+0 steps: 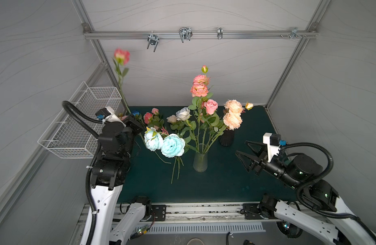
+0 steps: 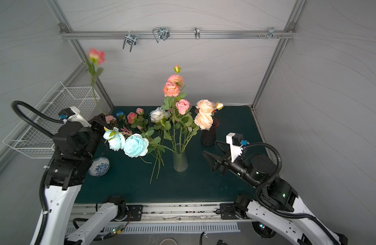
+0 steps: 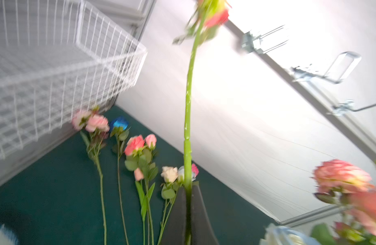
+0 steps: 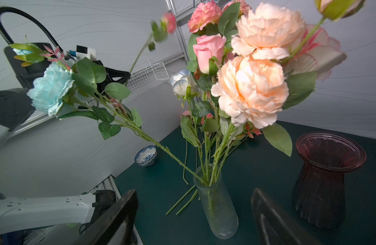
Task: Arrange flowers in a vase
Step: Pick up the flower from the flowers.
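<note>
A clear glass vase (image 1: pixel 200 162) (image 4: pixel 216 203) stands mid-mat with several flowers in it: pink and peach blooms (image 1: pixel 232 121) upright, and a pale blue pair (image 1: pixel 172 145) leaning left. My left gripper (image 1: pixel 133 124) (image 3: pixel 188 188) is shut on the lower stem (image 3: pixel 188 127) of a pink rose (image 1: pixel 121 56), which is held upright at the back left. More flowers lie on the mat there, among them a deep blue rose (image 3: pixel 119 124) and pink roses (image 1: pixel 148 117). To the right of the vase my right gripper (image 1: pixel 240 146) (image 4: pixel 194 191) stands open and holds nothing.
A dark red vase (image 1: pixel 227 137) stands behind and to the right of the glass one. Near the left arm sits a blue-and-white bowl (image 2: pixel 99 166). On the left wall hangs a white wire basket (image 1: pixel 81 127). Metal hooks (image 1: pixel 185 34) hang from the back rail.
</note>
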Robot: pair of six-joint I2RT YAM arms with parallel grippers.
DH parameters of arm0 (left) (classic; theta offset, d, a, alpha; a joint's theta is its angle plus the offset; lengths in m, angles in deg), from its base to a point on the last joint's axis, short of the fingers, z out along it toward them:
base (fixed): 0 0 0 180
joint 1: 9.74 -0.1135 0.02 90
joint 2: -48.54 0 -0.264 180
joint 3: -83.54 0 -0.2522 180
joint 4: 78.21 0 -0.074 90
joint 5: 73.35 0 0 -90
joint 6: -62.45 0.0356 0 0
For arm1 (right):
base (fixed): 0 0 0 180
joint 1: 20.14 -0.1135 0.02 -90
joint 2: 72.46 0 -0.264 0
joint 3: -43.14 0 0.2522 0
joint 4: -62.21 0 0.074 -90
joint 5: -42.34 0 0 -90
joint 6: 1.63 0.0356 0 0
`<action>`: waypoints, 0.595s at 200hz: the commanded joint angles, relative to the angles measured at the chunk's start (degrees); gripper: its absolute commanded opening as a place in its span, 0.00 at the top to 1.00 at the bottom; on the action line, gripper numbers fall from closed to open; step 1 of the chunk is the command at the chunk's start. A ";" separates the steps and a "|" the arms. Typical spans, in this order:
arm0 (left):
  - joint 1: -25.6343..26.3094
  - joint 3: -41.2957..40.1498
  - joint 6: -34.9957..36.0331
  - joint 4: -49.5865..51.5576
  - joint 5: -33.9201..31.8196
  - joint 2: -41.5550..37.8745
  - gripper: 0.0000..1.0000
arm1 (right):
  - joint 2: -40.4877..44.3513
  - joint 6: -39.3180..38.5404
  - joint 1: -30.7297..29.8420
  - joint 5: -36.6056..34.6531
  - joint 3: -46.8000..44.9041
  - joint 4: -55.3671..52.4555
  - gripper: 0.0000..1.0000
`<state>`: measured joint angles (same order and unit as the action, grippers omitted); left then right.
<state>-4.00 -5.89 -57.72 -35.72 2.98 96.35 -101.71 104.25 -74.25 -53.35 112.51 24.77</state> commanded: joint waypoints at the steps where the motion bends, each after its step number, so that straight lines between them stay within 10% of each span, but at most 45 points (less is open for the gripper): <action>1: 0.24 11.25 10.40 -4.71 7.43 2.81 1.00 | -4.24 -4.09 -0.33 4.05 7.29 1.00 0.14; 119: 1.10 21.60 5.53 -16.18 54.93 2.34 1.00 | -47.74 -4.83 -6.56 30.98 59.02 7.14 0.08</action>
<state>-3.17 14.75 -50.05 -44.72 45.27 100.09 -142.26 99.38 -78.42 -28.67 162.65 28.40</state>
